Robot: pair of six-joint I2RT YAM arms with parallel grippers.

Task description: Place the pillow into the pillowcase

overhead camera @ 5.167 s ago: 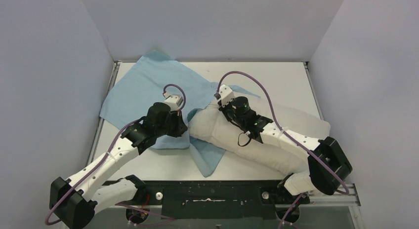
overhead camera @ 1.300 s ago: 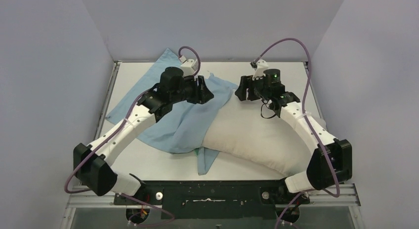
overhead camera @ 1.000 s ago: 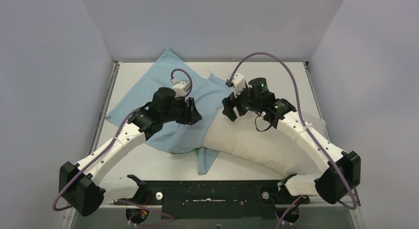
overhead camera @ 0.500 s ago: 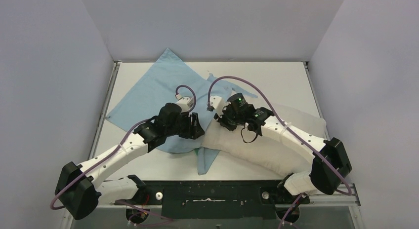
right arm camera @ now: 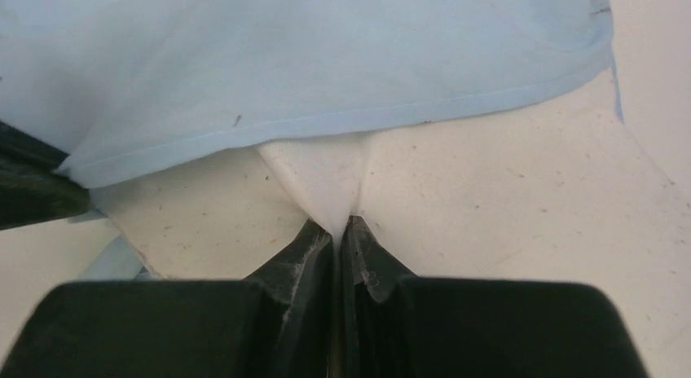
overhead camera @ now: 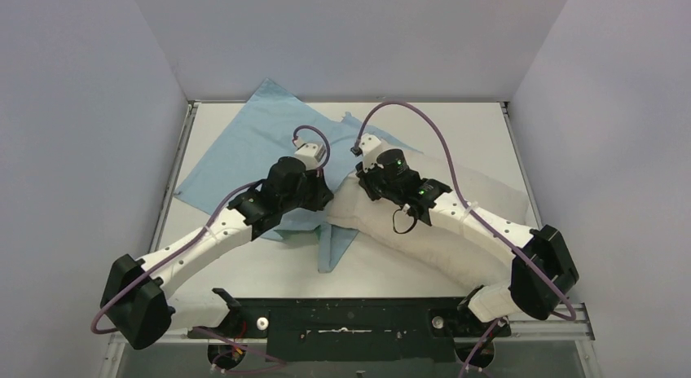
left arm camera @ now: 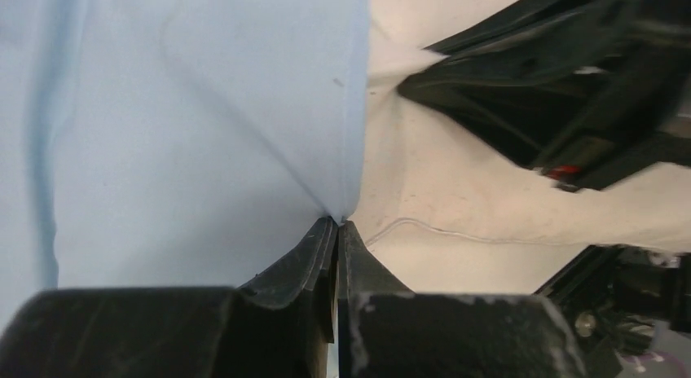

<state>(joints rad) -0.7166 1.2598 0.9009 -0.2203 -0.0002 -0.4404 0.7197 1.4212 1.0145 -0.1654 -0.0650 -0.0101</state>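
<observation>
Seen from above, the tips of the left end effector and right end effector were hidden. The right arm covered part of the pillow, and the pillowcase covered its end.

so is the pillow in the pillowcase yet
Mostly out: the pillowcase hem only overlaps one end of the pillow; the rest lies bare.

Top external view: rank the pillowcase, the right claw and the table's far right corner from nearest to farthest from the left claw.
1. pillowcase: pinched in the left claw itself.
2. right claw: just to its right, shut on the end of the pillow.
3. table's far right corner: back right, clearly farthest.
</observation>
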